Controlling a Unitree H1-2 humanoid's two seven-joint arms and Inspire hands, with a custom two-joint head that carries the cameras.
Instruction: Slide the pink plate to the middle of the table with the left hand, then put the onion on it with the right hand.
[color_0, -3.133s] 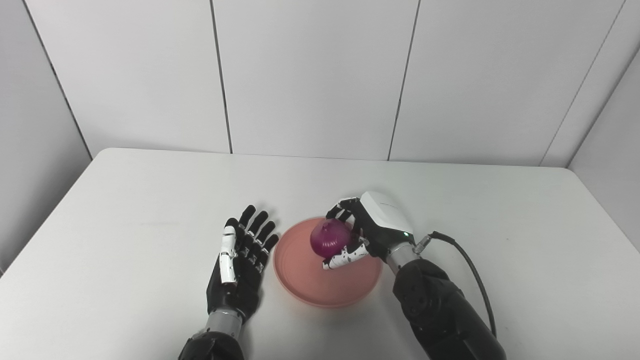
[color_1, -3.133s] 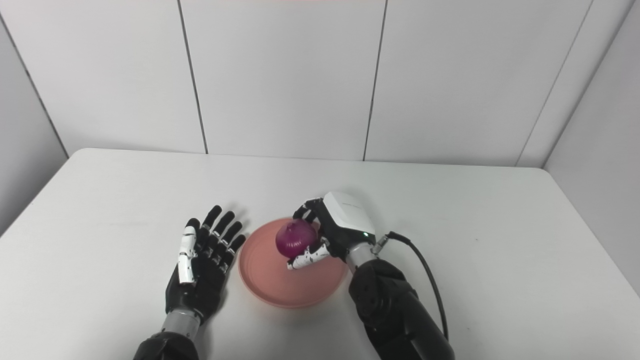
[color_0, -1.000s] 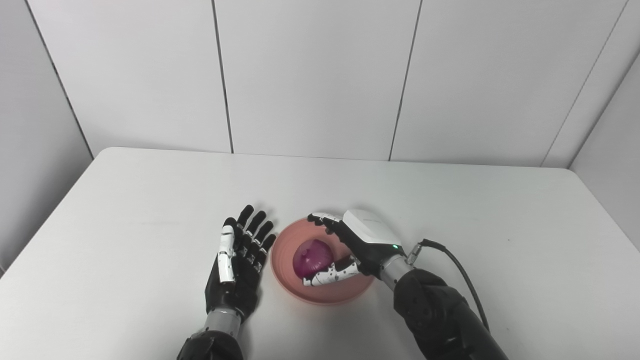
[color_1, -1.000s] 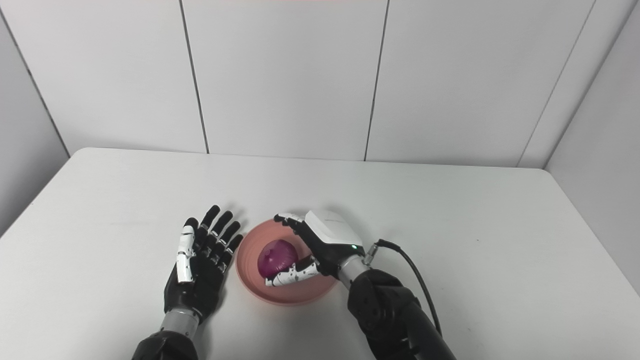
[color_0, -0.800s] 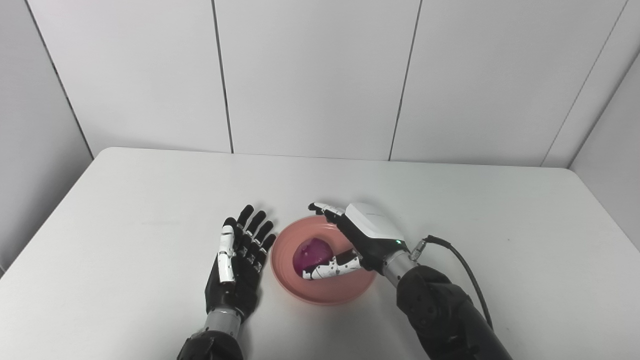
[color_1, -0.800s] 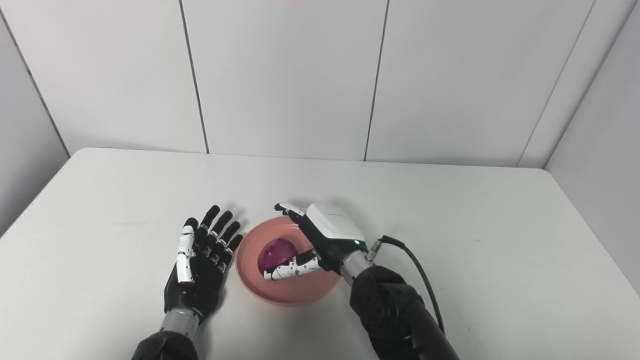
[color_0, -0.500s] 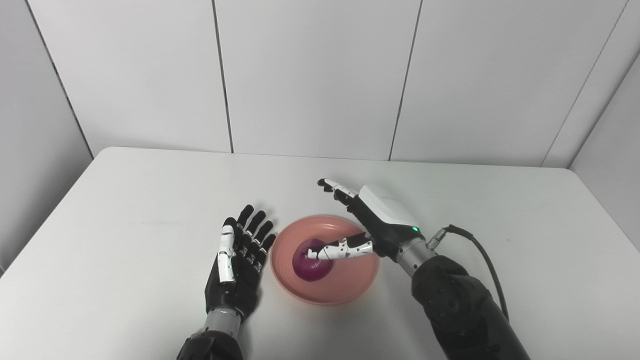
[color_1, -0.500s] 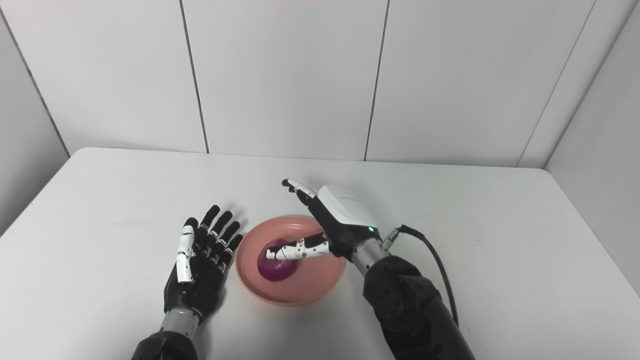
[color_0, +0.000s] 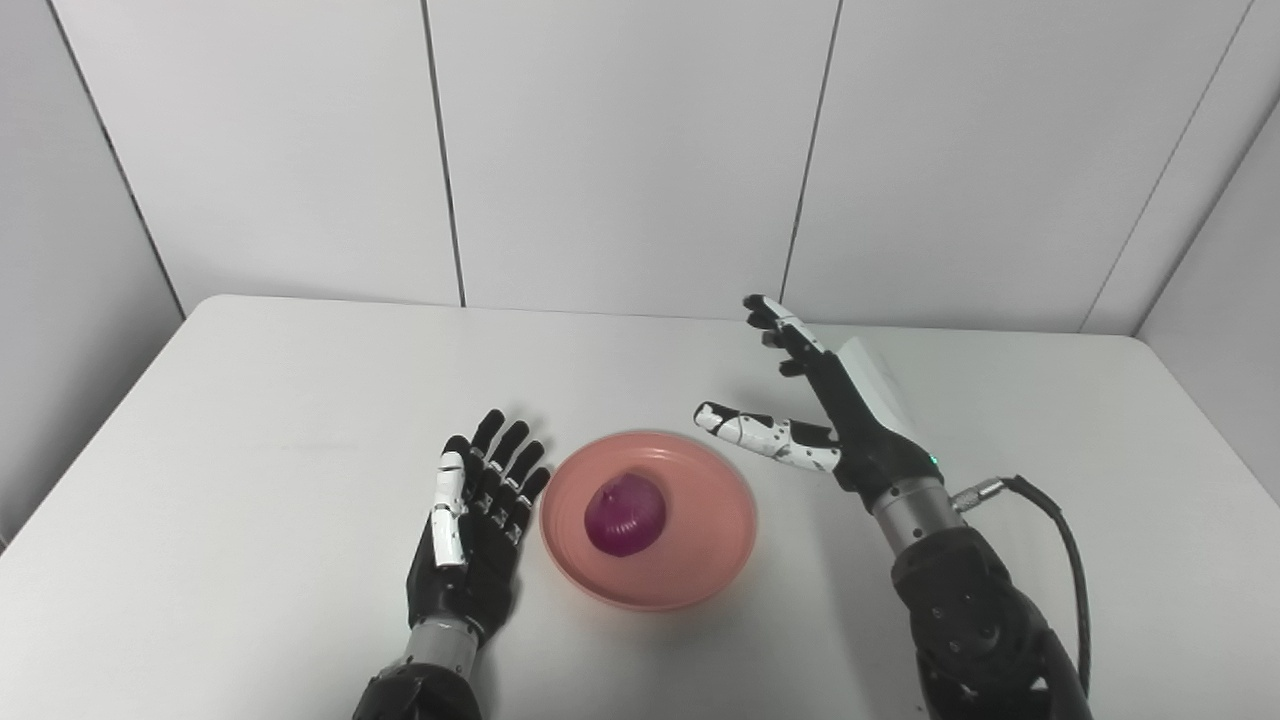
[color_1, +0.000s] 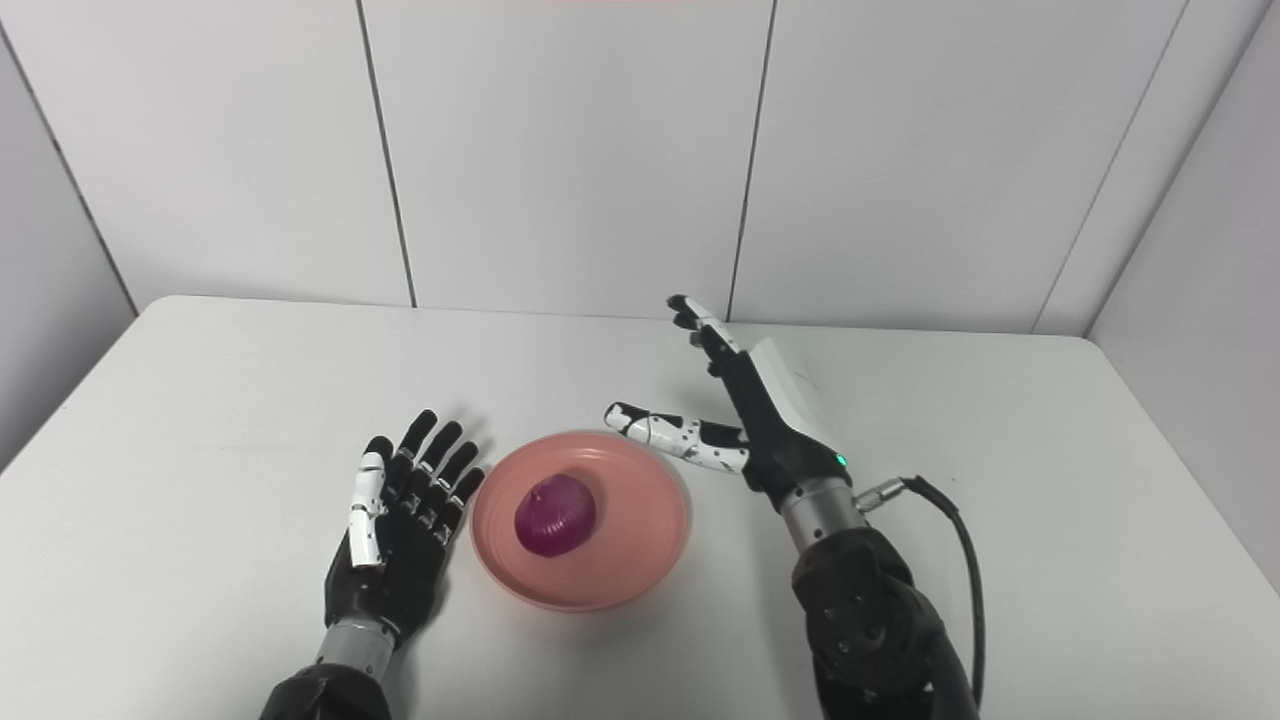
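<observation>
Fingers (color_0: 785, 335) of the right hand (color_0: 835, 415) are spread wide and hold nothing, at 2 o'clock from the pink plate (color_0: 712, 540). Onion (color_0: 624, 514) lies on this plate. Left hand (color_0: 472, 530) rests flat, fingers apart, at 9 o'clock on the desk (color_0: 250, 440).

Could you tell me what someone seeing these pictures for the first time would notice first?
Most likely the purple onion, lying alone in the pink plate near the middle of the white table. Next, the right hand, open and raised off to the plate's right, and the left hand lying flat and open just left of the plate.
</observation>
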